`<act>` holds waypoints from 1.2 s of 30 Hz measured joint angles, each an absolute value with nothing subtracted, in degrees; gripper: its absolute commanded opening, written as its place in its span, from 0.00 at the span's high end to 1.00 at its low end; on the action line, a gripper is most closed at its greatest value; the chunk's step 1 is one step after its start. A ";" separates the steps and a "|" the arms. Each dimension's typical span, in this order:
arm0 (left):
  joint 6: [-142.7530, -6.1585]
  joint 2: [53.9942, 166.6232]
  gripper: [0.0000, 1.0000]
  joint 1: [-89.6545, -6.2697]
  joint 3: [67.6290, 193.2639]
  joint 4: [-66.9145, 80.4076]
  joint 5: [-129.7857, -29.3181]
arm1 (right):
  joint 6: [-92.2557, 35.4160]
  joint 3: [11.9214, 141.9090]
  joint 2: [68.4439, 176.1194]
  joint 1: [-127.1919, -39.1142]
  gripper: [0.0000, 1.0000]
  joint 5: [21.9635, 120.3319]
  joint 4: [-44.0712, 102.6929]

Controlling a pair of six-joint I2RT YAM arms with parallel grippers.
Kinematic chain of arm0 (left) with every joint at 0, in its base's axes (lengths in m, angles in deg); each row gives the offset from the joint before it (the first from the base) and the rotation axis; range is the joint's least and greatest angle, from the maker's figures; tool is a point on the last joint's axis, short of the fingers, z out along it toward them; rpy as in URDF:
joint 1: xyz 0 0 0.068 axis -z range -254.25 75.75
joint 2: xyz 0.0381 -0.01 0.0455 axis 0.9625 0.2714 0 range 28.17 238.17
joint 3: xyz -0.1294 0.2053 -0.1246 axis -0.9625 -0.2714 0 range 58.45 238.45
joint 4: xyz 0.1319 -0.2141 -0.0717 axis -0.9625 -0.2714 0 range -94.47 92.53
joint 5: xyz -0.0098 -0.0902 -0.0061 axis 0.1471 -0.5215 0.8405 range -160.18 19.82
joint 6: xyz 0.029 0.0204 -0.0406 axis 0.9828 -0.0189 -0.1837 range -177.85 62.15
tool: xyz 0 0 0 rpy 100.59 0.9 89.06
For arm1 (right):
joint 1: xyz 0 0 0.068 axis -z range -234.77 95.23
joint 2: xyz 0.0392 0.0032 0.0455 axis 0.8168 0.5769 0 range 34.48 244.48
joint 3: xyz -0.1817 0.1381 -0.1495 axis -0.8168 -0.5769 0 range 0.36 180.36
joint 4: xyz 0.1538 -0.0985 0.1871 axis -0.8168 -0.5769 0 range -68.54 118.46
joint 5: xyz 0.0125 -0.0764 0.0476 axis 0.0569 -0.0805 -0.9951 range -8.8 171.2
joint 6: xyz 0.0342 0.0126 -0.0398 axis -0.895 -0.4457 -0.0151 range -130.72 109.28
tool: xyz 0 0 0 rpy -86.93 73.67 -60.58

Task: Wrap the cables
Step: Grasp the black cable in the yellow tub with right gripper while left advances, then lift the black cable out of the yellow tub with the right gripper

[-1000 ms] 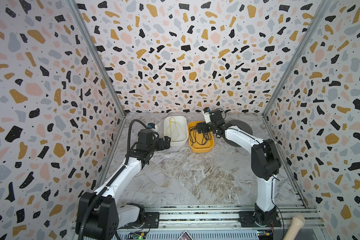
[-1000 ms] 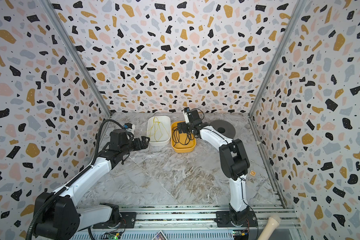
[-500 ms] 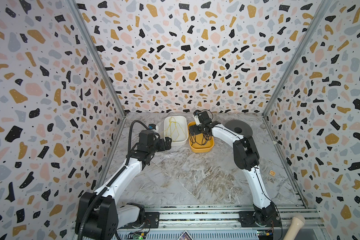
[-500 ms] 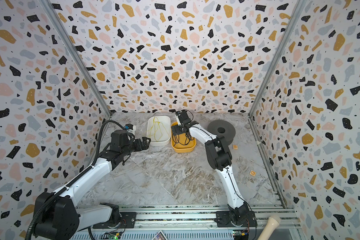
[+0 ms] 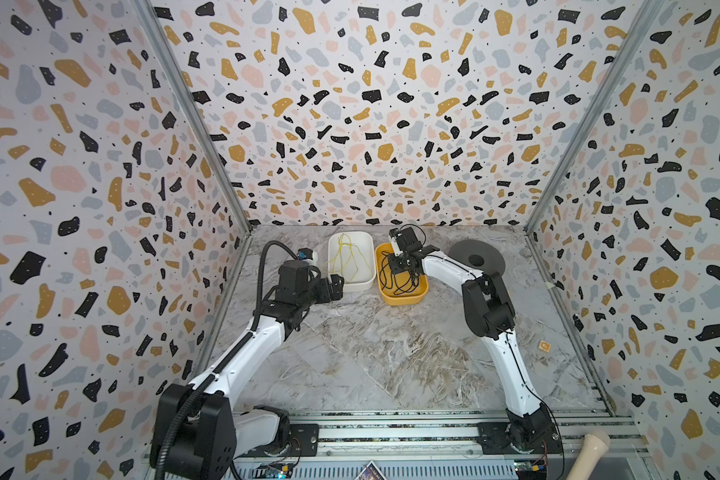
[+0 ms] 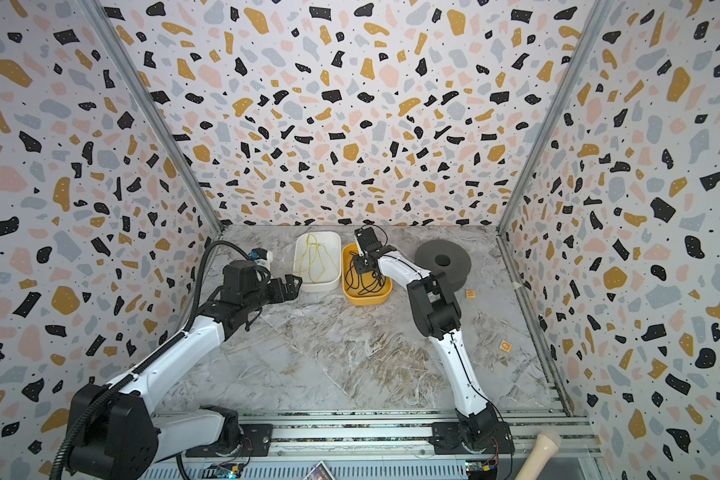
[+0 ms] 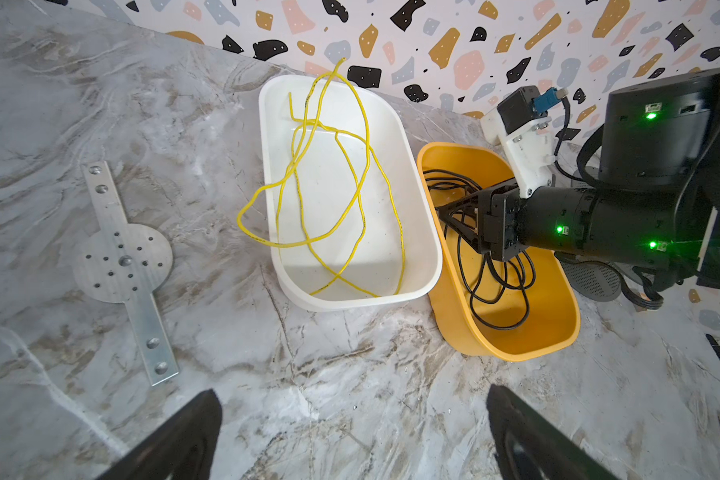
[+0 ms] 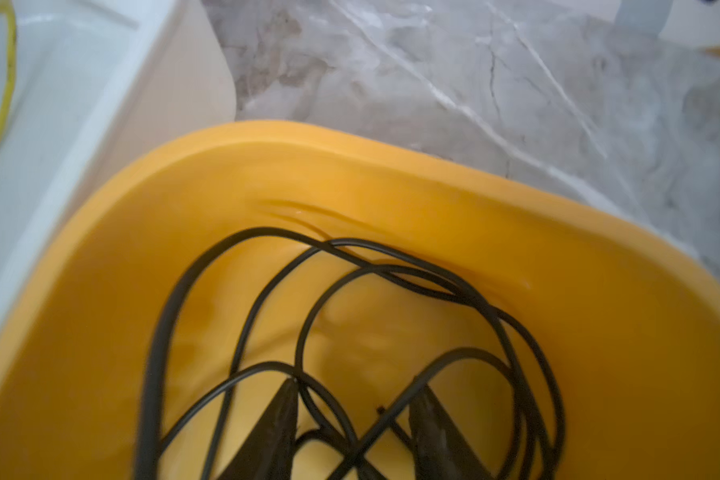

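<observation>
The cables are one thin black cord (image 5: 395,279) (image 6: 364,282) lying in loose loops inside a yellow bin (image 5: 404,299) (image 6: 368,301). My right gripper (image 5: 404,266) (image 6: 364,266) reaches down into that bin. In the right wrist view the right gripper (image 8: 354,395) stands among the black loops (image 8: 350,257); its jaws are partly apart, and strands cross the gap between them. The left wrist view shows the bin (image 7: 516,349) and cord (image 7: 495,286) too. My left gripper (image 5: 336,284) (image 6: 294,284) (image 7: 354,399) hovers open and empty over bare table, short of the bins.
A white bin (image 5: 350,286) (image 7: 391,299) holding a thin yellow cord (image 5: 346,257) (image 7: 350,199) stands against the yellow bin's left side. A black disc (image 5: 476,257) lies at the back right. A metal plate (image 7: 121,262) lies left of the white bin. Small wooden blocks (image 6: 504,345) sit at the right.
My right gripper has come down into the yellow bin among the black loops, its elbow has swung inward, and its jaws have narrowed. The left arm has not moved.
</observation>
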State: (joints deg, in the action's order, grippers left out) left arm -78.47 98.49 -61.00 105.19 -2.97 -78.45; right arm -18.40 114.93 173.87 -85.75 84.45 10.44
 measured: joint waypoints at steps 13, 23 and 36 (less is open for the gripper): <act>-78.47 98.49 0.00 -60.95 105.19 -2.97 -78.19 | -19.10 110.47 169.92 -85.77 1.00 84.34 12.54; -78.47 98.18 0.00 -60.95 105.19 -2.97 -78.08 | -17.90 96.76 152.04 -87.83 1.00 86.74 20.71; -78.73 97.05 0.00 -60.95 105.19 -2.75 -78.26 | -13.75 93.42 134.33 -95.15 1.00 89.10 22.05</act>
